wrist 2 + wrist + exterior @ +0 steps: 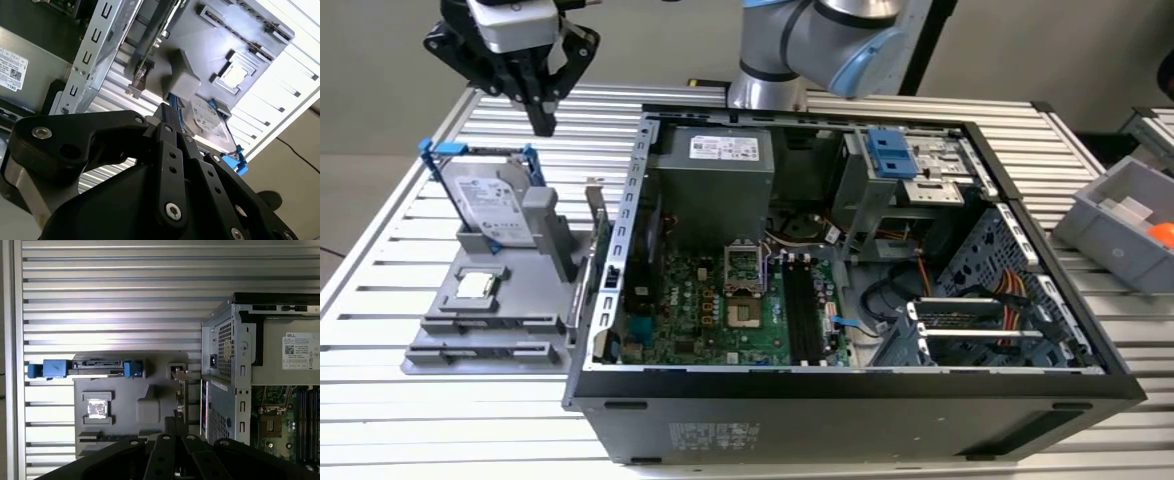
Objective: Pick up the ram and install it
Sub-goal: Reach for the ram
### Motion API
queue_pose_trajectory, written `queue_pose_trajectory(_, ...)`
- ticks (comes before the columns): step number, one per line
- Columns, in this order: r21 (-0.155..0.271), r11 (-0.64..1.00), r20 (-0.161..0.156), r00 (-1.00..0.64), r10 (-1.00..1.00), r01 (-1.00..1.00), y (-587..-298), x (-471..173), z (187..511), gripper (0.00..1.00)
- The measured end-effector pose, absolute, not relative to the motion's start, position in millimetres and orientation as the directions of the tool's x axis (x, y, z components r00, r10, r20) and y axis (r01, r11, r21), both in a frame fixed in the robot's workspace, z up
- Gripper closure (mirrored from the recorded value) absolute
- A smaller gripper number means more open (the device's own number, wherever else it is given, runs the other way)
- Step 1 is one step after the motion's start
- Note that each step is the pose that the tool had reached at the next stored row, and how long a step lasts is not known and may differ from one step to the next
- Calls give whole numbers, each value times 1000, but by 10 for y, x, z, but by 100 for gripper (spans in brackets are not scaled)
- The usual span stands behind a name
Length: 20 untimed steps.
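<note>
The ram looks like a thin dark stick lying on edge in the long slot at the near end of the grey fixture (454, 300). I see the ram (487, 351) in the exterior view, and the same ram (107, 438) (235, 29) in both wrist views. My gripper (542, 128) hangs high over the fixture's far end, above the upright hard drive (494, 205). Its fingers point down, pressed together, with nothing between them. The black memory slots (803, 310) lie on the motherboard inside the open case (854, 385).
A small square silver chip (474, 285) sits in the fixture's middle. A thin card with a metal bracket (596, 215) stands between the fixture and the case wall. A grey bin (1127, 225) is at the exterior view's right. The slatted table (400, 420) surrounds everything.
</note>
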State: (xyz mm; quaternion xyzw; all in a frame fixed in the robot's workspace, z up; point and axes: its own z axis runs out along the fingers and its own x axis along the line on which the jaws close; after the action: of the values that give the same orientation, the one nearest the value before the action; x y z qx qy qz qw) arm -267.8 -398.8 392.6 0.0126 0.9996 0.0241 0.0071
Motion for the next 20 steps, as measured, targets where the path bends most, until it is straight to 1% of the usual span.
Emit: queue_pose_trajectory(20,49,999,-14,-1000,20,20,-3988,-2911,3925,100)
